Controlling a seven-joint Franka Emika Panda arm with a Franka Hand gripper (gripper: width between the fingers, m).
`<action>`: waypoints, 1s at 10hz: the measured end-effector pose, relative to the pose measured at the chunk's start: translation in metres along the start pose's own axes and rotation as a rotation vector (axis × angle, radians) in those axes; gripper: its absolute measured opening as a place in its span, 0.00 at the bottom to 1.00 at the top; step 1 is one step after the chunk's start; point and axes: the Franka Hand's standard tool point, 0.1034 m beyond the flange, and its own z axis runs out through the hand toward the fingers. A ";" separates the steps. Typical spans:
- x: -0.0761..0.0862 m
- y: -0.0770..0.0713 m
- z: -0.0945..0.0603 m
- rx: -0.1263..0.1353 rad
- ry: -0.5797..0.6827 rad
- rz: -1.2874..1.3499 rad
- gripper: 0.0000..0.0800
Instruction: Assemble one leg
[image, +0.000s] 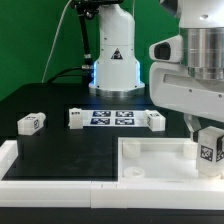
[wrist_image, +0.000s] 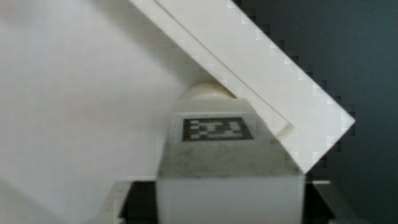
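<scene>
My gripper (image: 207, 140) is shut on a white leg (image: 209, 150) with a tag on its face. It holds the leg upright at the near right corner of the large white square tray (image: 150, 160), in the exterior view's right. In the wrist view the leg (wrist_image: 219, 150) sits between my black fingers (wrist_image: 139, 202), its rounded tip (wrist_image: 210, 92) touching the inside of the tray's corner wall (wrist_image: 267, 75). Three more legs lie on the black table: one (image: 31, 123) at the left, one (image: 76, 118) and one (image: 154, 120) at the ends of the marker board.
The marker board (image: 112, 118) lies flat in the middle of the table. A white raised border (image: 50, 165) runs along the table's near edge. The robot's base (image: 114, 60) stands at the back in front of a green backdrop.
</scene>
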 end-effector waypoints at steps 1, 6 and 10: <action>0.000 0.000 0.000 0.000 0.001 0.115 0.36; 0.002 0.001 0.000 0.006 -0.019 0.618 0.36; 0.001 0.001 0.000 0.007 -0.023 0.678 0.61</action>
